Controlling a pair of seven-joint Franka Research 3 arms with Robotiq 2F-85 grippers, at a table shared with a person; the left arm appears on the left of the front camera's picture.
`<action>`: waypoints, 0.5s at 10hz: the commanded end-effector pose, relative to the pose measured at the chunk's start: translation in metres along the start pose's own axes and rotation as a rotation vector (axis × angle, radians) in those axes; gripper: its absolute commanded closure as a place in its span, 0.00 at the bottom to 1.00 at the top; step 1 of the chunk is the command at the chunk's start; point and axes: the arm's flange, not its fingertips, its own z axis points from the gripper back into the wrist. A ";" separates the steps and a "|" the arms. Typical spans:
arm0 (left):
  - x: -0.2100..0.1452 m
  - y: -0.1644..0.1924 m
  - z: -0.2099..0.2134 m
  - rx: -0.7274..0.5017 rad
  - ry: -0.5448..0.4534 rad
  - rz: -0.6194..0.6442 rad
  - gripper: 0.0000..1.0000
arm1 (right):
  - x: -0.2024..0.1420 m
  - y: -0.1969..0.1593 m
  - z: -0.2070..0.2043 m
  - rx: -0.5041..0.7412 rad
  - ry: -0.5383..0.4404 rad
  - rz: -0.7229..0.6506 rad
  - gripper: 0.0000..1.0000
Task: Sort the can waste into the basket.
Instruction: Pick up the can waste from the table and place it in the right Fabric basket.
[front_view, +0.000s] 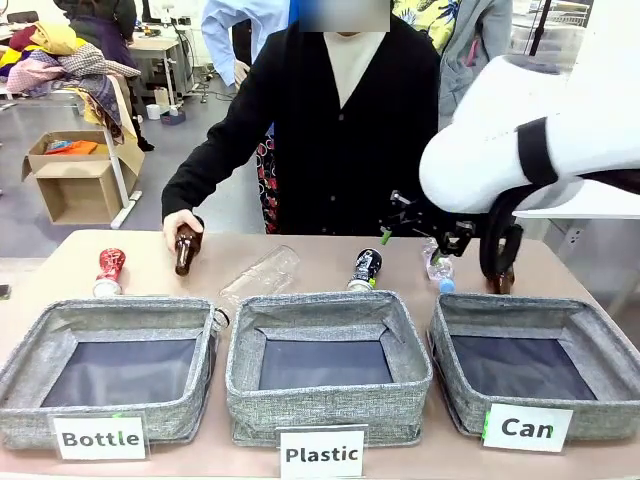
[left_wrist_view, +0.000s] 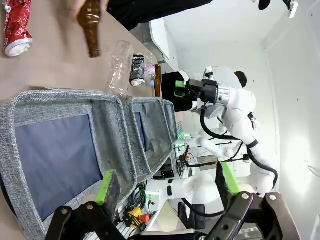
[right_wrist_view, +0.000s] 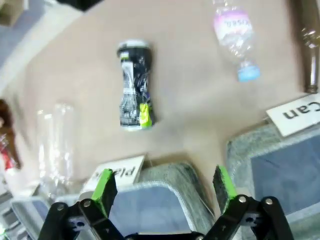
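Note:
The black crushed can (front_view: 366, 269) lies on the table behind the Plastic bin; in the right wrist view the black can (right_wrist_view: 134, 85) is ahead of my open right gripper (right_wrist_view: 163, 185). From the front, the right gripper (front_view: 392, 228) hovers just right of and above it. The red can (front_view: 109, 271) stands at the far left behind the Bottle bin. The grey basket labelled "Can" (front_view: 590, 318) sits at the front right, nothing in it. My left gripper (left_wrist_view: 167, 185) is open off to the side of the bins, holding nothing, with the red can (left_wrist_view: 15, 25) far ahead.
A person's hand holds a brown bottle (front_view: 186, 250) tipped over, neck toward the bins. A clear plastic bottle (front_view: 262, 275) lies behind the bins, a small blue-capped bottle (front_view: 438, 268) and another brown bottle (front_view: 500, 281) behind the Can basket. Bottle bin (front_view: 60, 325) and Plastic bin (front_view: 410, 345) stand alongside.

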 end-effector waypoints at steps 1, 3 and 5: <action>-0.001 -0.001 0.002 -0.009 0.007 -0.021 0.00 | 0.022 0.045 -0.024 -0.107 0.008 -0.046 0.00; -0.001 -0.001 0.002 -0.009 0.007 -0.021 0.00 | 0.031 0.066 -0.052 -0.153 0.006 -0.020 0.00; -0.001 -0.001 0.002 -0.009 0.007 -0.021 0.00 | 0.041 0.080 -0.083 -0.211 -0.011 0.016 0.00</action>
